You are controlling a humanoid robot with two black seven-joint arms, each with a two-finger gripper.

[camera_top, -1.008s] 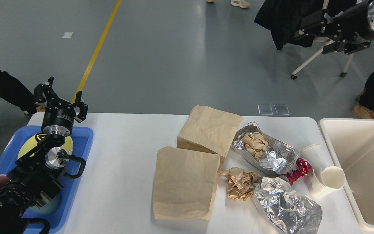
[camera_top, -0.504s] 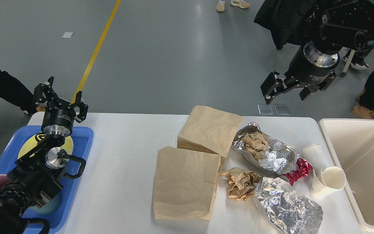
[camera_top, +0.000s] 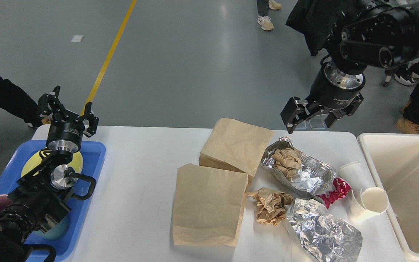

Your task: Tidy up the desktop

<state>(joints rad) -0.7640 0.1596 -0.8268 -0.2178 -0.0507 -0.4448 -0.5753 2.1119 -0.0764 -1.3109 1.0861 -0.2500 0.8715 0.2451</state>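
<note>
Hovering, perhaps (spread) right gripper (camera_top: 313,117)

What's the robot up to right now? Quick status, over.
Both grippers open, empty: left gripper above blue tray, right gripper above desktop's far edge. Desktop littered: paper bags, foil, cups. Nothing blocking.

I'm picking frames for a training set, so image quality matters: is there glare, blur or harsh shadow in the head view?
Head view: sharp throughout, no motion blur even on the raised right gripper; soft overhead light, faint shadows under the paper bags; bright highlights on the crumpled foil; pale light reflections streak the grey floor; the desktop is evenly lit.
</note>
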